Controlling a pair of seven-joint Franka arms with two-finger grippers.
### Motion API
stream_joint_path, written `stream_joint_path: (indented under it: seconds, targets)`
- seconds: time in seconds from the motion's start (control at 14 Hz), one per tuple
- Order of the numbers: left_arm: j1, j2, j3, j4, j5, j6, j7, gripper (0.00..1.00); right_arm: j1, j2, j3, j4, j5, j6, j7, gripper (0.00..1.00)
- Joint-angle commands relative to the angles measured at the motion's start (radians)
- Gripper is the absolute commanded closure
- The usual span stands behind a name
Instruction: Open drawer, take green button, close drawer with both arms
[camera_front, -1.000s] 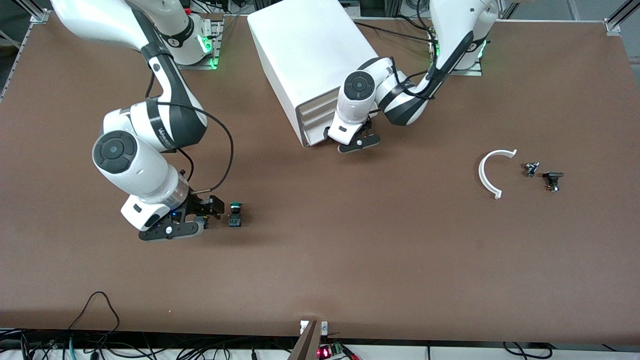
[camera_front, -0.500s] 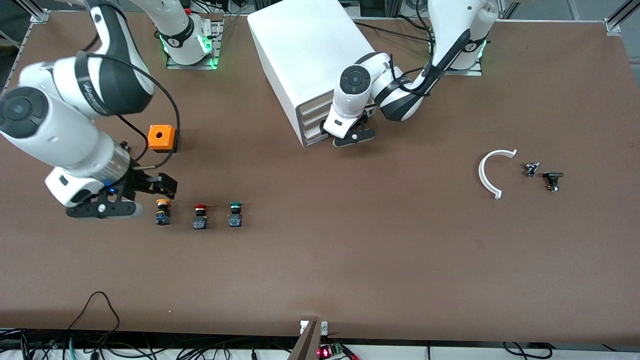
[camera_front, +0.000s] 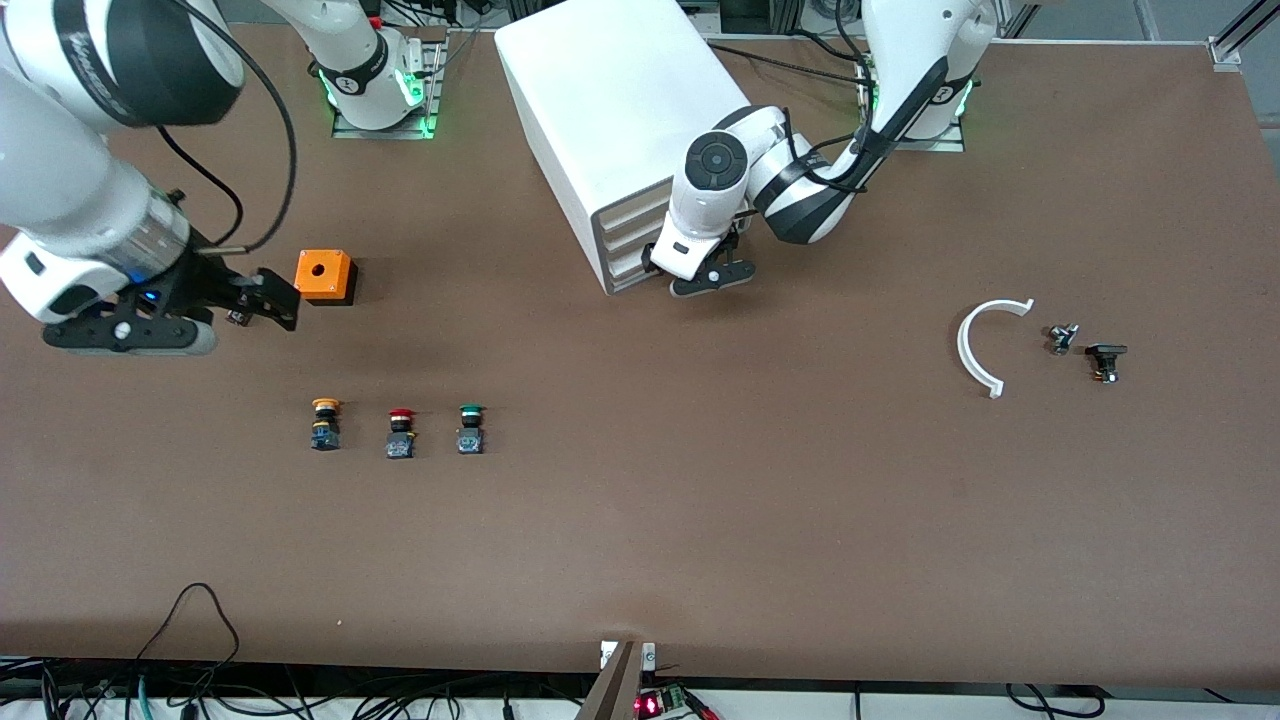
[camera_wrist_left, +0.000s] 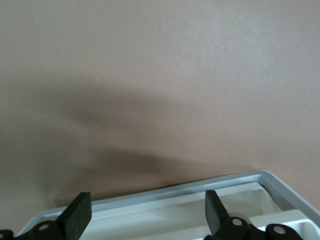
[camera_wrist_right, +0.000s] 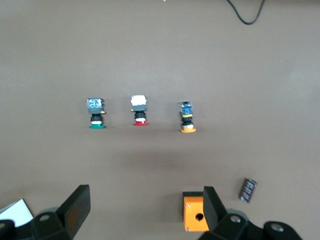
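The green-capped button (camera_front: 471, 428) (camera_wrist_right: 96, 114) stands on the table, last in a row of three, free of both grippers. My right gripper (camera_front: 262, 300) (camera_wrist_right: 145, 207) hangs open and empty over the table beside an orange box, well away from the button. The white cabinet (camera_front: 620, 100) stands at the back middle. Its lowest drawer (camera_front: 628, 281) looks pushed in or nearly so. My left gripper (camera_front: 712, 277) (camera_wrist_left: 146, 207) is open at the drawer's front. The grey-rimmed white edge (camera_wrist_left: 175, 192) lies between its fingers and is not gripped.
A red-capped button (camera_front: 400, 433) (camera_wrist_right: 139, 110) and a yellow-capped one (camera_front: 324, 424) (camera_wrist_right: 186, 117) stand beside the green one. The orange box (camera_front: 324, 276) (camera_wrist_right: 197, 220) has a hole in its top. A small black cylinder (camera_wrist_right: 247, 190) lies near it. A white curved piece (camera_front: 985, 345) and small parts (camera_front: 1105, 360) lie toward the left arm's end.
My right arm has risen from the buttons and swung toward its end of the table, uncovering the yellow and red buttons and the orange box. The left gripper stayed at the cabinet front.
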Motion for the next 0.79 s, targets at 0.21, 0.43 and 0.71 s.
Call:
stream_joint_path:
  seconds: [0.21,0.43,0.71]
  targets:
    - [0.094,-0.036,-0.011,0.142,0.019,-0.253,0.136,0.0,-0.027,-0.108,0.0,-0.03,0.0,-0.091,-0.008,0.0]
    - [0.168,-0.045,-0.003,0.28,0.03,-0.456,0.321,0.0,-0.033,-0.111,-0.001,-0.024,0.003,-0.108,0.01,0.0]
    - [0.289,-0.05,0.001,0.478,0.035,-0.672,0.637,0.0,-0.074,-0.111,0.005,-0.001,0.057,-0.159,-0.049,0.0]
